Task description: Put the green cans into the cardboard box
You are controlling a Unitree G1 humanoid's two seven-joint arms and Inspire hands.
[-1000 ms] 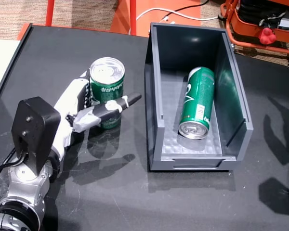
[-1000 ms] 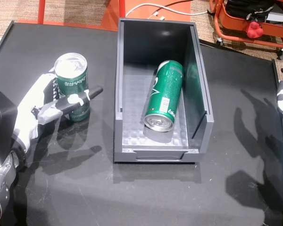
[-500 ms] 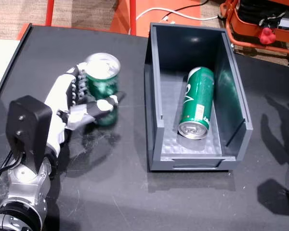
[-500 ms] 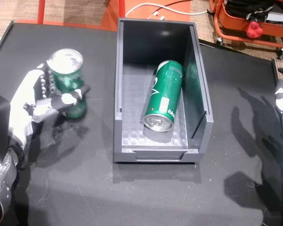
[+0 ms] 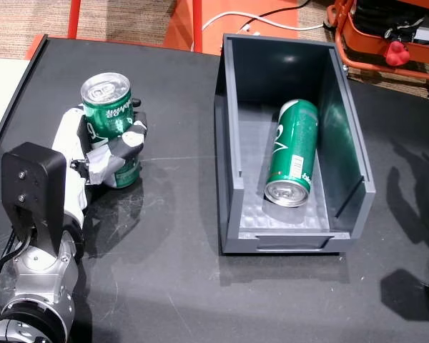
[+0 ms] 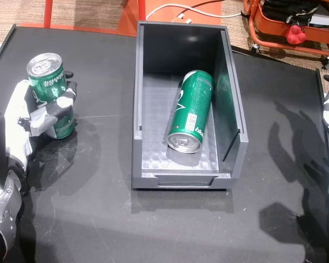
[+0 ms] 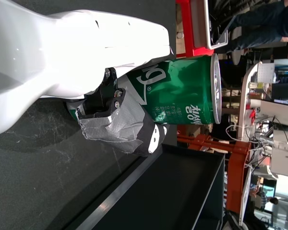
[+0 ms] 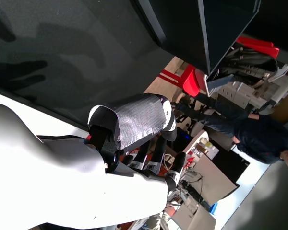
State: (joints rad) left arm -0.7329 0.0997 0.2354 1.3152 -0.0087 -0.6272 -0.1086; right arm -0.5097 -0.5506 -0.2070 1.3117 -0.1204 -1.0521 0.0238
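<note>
Over on the left, the left hand (image 5: 104,153) has pulled its can (image 5: 111,120) further left and now has fingers curled tight around it, upright, clear of the box (image 5: 232,171), so it is gripped for carrying. Another can (image 5: 293,151) lies inside. The right hand (image 8: 134,143) hangs spread, holding nothing.
</note>
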